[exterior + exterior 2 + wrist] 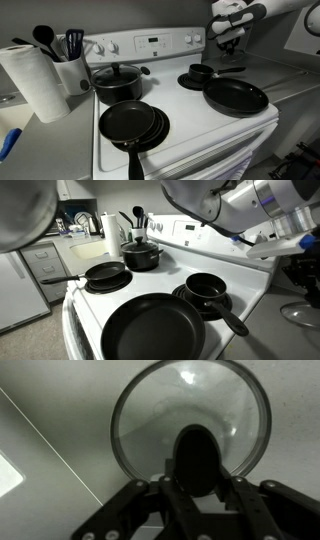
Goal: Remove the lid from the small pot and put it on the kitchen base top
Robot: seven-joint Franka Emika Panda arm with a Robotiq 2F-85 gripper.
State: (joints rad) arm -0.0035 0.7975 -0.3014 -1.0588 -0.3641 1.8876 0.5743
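Note:
My gripper (198, 485) is shut on the black knob of the round glass lid (190, 400), which hangs over the pale grey kitchen base top (50, 480). In an exterior view the gripper (229, 42) is up at the back right of the stove, beyond the small pot (200, 73). The small pot (206, 286) stands open on the stove's right rear burner, with its long handle pointing right. The base top runs to the right of the stove (292, 85).
A big two-handled black pot with its own lid (118, 82) is at the back left. Black frying pans sit at the front left (133, 123) and front right (236, 97). A paper towel roll (35, 80) and a utensil holder (68, 65) stand left of the stove.

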